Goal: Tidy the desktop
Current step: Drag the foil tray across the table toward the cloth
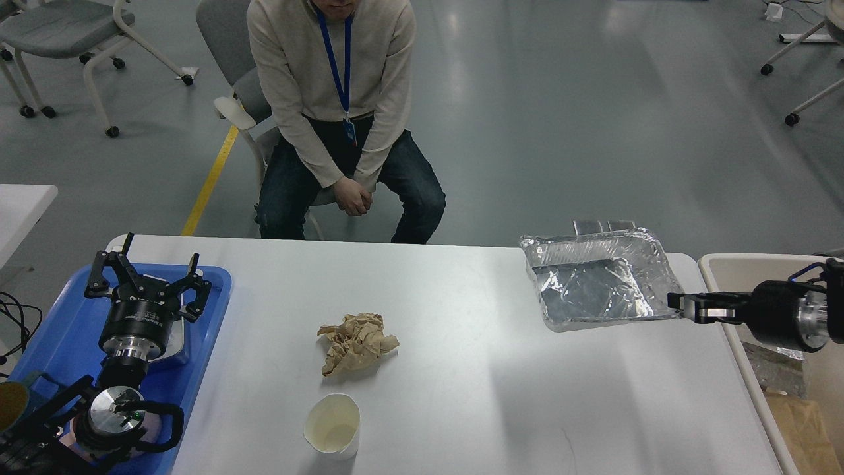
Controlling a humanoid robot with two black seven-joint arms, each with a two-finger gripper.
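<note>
The white desktop [475, 369] fills the lower view. A crumpled brown paper napkin [356, 342] lies near its middle. A white paper cup [332, 426] stands upright in front of it. My right gripper [679, 306] is shut on the near right edge of a foil tray [597, 277] and holds it tilted above the table's right end. My left gripper [146, 272] is open and empty above the blue tray [59, 336].
A beige bin [758, 270] stands off the table's right edge with foil and brown paper in it. A metal container [177, 343] lies in the blue tray under my left arm. A seated person [336, 125] faces the table's far edge.
</note>
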